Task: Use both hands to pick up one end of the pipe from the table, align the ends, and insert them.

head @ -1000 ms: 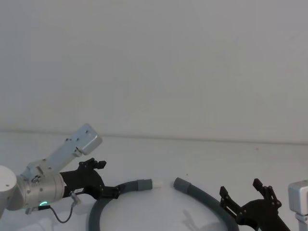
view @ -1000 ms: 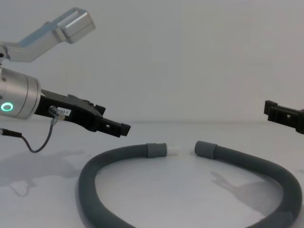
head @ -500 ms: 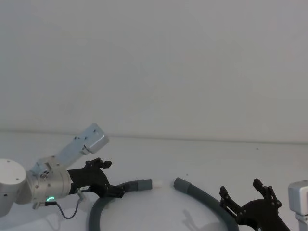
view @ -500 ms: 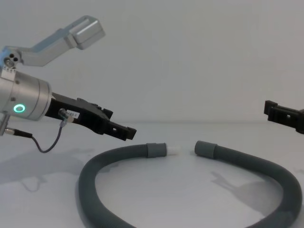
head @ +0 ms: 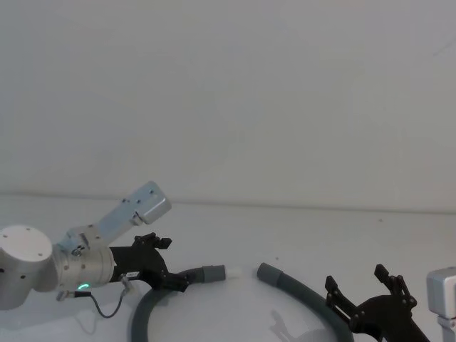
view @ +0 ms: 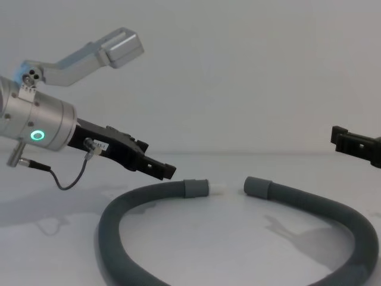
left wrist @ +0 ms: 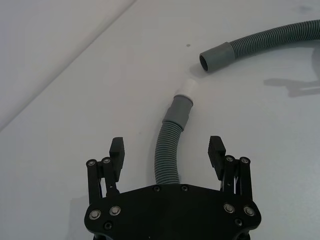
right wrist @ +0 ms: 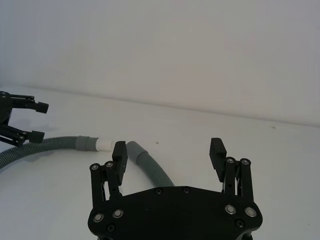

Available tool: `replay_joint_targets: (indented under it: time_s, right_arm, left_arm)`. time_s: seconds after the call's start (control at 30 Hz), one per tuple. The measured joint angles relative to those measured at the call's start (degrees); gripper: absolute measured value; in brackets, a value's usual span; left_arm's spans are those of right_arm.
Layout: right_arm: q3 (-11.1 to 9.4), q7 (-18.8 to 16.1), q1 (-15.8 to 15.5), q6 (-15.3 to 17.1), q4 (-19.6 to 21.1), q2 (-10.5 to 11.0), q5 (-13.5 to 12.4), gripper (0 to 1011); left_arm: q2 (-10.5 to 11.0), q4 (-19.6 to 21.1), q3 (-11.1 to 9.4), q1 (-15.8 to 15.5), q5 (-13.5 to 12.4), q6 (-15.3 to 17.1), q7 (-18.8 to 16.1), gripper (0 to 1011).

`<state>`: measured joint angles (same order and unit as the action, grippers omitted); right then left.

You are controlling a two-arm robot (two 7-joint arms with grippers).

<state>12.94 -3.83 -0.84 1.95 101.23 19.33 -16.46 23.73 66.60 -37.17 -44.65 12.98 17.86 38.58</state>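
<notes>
The pipe [head: 139, 317] lies on the white table [head: 399, 235] in a loop, its two ends facing each other a short gap apart. One end is a grey cuff [view: 196, 187] with a white spigot tip [view: 217, 189]; the other is a plain hollow cuff [view: 258, 186]. My left gripper [head: 171, 263] hovers open just behind the spigot cuff [left wrist: 180, 110], and in the left wrist view the hose [left wrist: 167, 165] runs below the open left gripper [left wrist: 166, 145]. My right gripper [head: 355, 278] stands open near the plain end's hose, with the plain cuff [right wrist: 134, 147] just off one finger.
A thin grey cable [view: 65, 176] hangs from the left wrist above the table. The hose's right stretch [view: 333, 211] curves round in front of the right gripper [view: 342, 141]. Bare white table [view: 238, 238] lies inside the loop, with a plain wall behind.
My left arm has moved right and forward, bringing its open gripper closer to the spigot cuff. The right gripper and the pipe have stayed still.
</notes>
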Motion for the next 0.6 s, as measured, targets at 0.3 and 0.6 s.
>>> replay_joint_targets:
  time_s: [0.3,0.6]
  right_arm:
    - [0.00,0.00,0.00,0.00,0.00,0.00,0.00,1003]
    - [0.00,0.00,0.00,0.00,0.00,0.00,0.00,1003]
  left_arm:
    - [-2.35,-5.45,-1.19,-2.89,-0.72,-1.83,2.09,1002]
    - [-5.03,-11.20,-1.99,-5.47,-1.04,-4.14,4.00,1002]
